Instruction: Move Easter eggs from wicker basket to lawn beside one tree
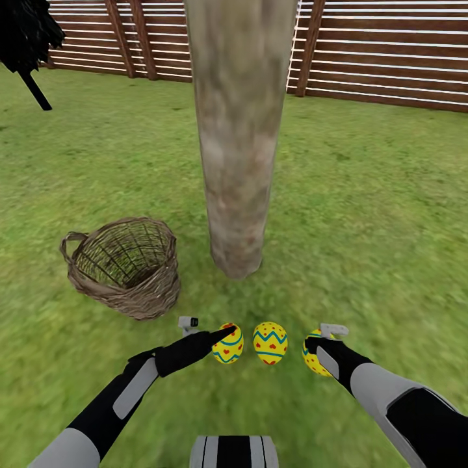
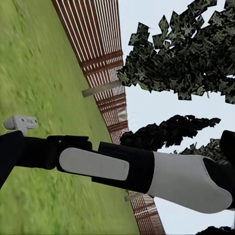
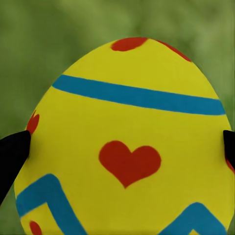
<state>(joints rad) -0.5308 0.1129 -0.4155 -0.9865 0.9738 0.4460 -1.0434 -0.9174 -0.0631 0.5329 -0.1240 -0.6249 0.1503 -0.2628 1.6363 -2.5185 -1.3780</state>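
The tree [image 1: 237,162] with its thick pale trunk stands in the middle of the lawn [image 1: 370,214]. The wicker basket [image 1: 133,296] sits to its left, and I see only grass through its weave. Three Easter eggs lie in a row in front of the trunk. My left gripper [image 1: 224,337] is held above the left egg [image 1: 230,348] and looks open. The middle egg [image 1: 270,342] stands free on the grass. My right gripper [image 1: 316,348] is shut on the right egg [image 1: 312,363], with black fingertips [image 3: 12,152] on both sides of that egg [image 3: 127,98].
A brown slat fence [image 1: 390,58] runs along the back of the garden. A black-foliaged tree [image 1: 26,36] stands far left. The left wrist view looks across my right forearm [image 2: 147,171] toward the fence [image 2: 103,58] and dark tree crowns [image 2: 186,54]. Open grass lies right of the trunk.
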